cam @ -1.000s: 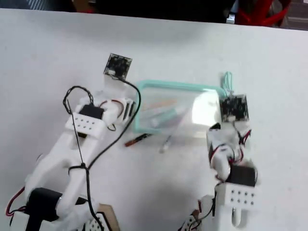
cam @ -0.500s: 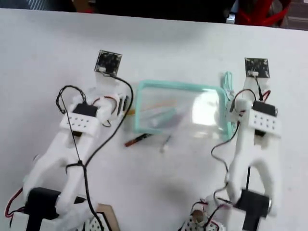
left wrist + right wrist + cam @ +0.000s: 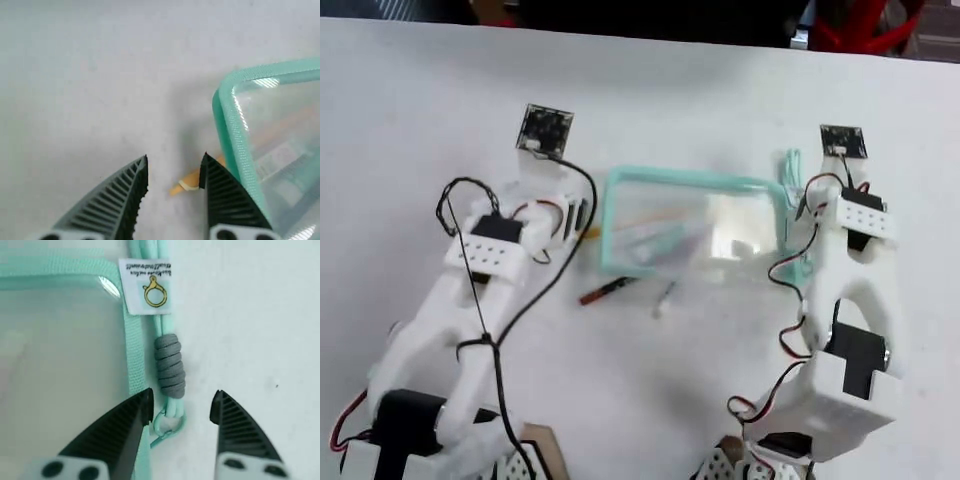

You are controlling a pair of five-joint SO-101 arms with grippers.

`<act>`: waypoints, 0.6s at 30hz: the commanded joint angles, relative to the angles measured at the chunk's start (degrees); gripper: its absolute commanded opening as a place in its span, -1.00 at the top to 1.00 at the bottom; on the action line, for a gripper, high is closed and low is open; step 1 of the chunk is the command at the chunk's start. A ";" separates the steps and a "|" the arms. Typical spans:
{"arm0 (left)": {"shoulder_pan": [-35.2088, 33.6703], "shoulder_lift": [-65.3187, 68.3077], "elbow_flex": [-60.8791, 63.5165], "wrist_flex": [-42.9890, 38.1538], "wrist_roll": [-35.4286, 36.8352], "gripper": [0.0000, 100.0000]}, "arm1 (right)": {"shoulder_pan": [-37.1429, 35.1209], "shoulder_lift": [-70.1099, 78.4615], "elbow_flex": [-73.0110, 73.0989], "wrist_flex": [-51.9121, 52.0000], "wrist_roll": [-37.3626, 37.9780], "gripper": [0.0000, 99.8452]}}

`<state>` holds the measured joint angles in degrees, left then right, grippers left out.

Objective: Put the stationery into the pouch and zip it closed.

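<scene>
Clear plastic pouch with mint-green fabric trim (image 3: 692, 179) lies flat mid-table between the two arms, long side across. Several pens or pencils are already inside. One yellowish pencil (image 3: 186, 186) pokes its tip out at the pouch's left end, so that end reads as unzipped. Two pieces lie outside on the white table (image 3: 720, 90), just beside the pouch's near edge: a dark red pen (image 3: 605, 291) and a small pale stick-shaped item (image 3: 663, 298). My judgement is roughly half done: two items and the stray pencil tip remain to go in, then the zip. The left gripper (image 3: 174, 159) is spread wide and empty, low at the left end beside the pencil tip. The right gripper (image 3: 183, 392) is likewise spread and empty, straddling the mint cord with its grey wound knot (image 3: 170, 362) at the right end. A white tag (image 3: 147, 286) on the cord bears a gold clasp drawing and two lines of print too fine to read.
</scene>
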<state>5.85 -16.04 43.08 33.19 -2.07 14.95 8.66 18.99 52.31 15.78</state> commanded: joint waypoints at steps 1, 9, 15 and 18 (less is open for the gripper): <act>-0.48 0.04 -0.26 -1.23 0.26 0.65 | -0.48 -0.57 -4.84 -0.92 0.00 0.61; -0.48 0.04 -0.26 -1.58 0.26 0.65 | -1.54 -0.48 -6.33 -0.66 0.09 0.61; -0.40 0.04 -0.26 -1.58 0.18 0.65 | -2.86 3.74 -6.24 -1.19 0.09 0.61; -0.40 0.04 -0.26 -1.58 0.18 0.65 | -2.77 7.96 -7.91 -1.89 0.09 0.61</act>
<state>5.76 -16.04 43.08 33.19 -2.07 12.57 14.81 14.51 51.34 15.78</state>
